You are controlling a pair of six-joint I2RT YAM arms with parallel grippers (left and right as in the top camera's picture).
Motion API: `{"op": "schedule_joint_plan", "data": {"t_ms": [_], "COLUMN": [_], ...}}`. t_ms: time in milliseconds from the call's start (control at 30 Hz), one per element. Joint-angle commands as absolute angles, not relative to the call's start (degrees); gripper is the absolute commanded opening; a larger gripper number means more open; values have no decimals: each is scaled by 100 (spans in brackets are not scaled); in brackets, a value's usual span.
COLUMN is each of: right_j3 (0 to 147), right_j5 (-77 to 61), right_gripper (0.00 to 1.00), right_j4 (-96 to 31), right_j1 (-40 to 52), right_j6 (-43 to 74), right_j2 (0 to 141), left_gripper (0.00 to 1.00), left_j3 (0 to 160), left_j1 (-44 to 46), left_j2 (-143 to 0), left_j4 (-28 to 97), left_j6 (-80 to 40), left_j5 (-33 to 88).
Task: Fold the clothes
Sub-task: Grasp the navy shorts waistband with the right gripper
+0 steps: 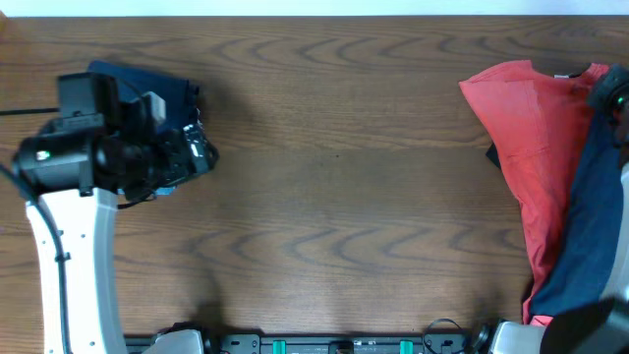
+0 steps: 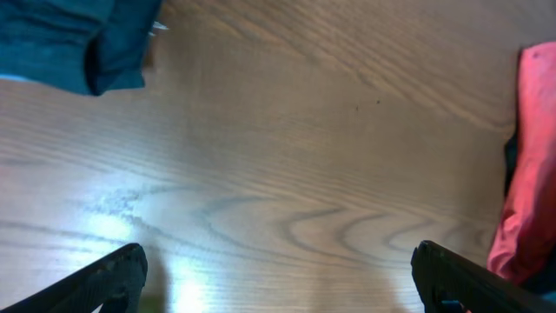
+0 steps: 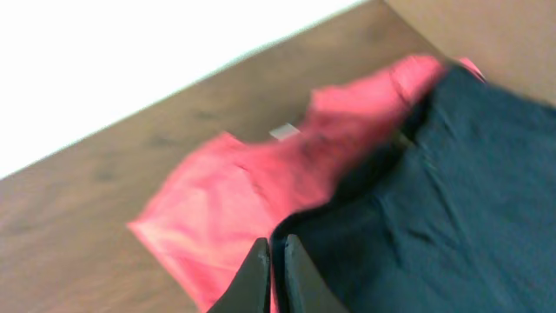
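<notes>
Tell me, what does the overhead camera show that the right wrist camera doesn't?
Only overhead: the left arm and the left end effector, next to a blue garment at the far left of the table.

Only the right wrist: the right end effector up close. Its fingers are nearly together at the edge of the navy garment, though I cannot tell whether it is gripping. A small pale tag also shows on the red garment.

Both: the red garment with the navy garment lying over it, on the wooden table.
</notes>
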State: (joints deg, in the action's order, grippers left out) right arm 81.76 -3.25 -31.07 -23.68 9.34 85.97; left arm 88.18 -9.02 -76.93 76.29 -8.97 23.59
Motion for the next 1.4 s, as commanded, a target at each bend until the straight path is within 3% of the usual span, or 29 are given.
{"op": "schedule_joint_plan", "data": {"t_ms": [0,200,300,400,533,733,967,1367], "right_j3": [8670,8960,8958,8956,8956,8956,8956,8956], "right_j5": [-1597,-2248,-1162,-104,572,744,554,161], "right_gripper": [9,12,17,18,29,49,53,56], "right_j4": [-3063,-3122,-3317,-3610,-4174,-4873,-4672,-3955], "right_j1": [-1975,-353,659,980,753,-283,-1063,-1162], "right_j6": [808,812,808,982,1144,1446,1627,1280], "right_j2": [7972,7363,7356,7474,7797,8866,10591,12057], "left_gripper": [98,98,98,98,98,98,98,98], "left_j3": [9413,10134,10265,10265,10263,10263,10263,10261], "left_j1": [-1118,-1367,-1409,-1409,-1406,-1406,-1406,-1406], "left_j2": [-7605,-7498,-7400,-7369,-7373,-7378,-7384,-7450], "left_j4": [7865,8049,8007,8012,8009,8009,8012,8012], "left_j6": [-821,-821,-819,-819,-819,-819,-819,-821], "left_j5": [2357,2355,2351,2351,2353,2353,2355,2355]}}
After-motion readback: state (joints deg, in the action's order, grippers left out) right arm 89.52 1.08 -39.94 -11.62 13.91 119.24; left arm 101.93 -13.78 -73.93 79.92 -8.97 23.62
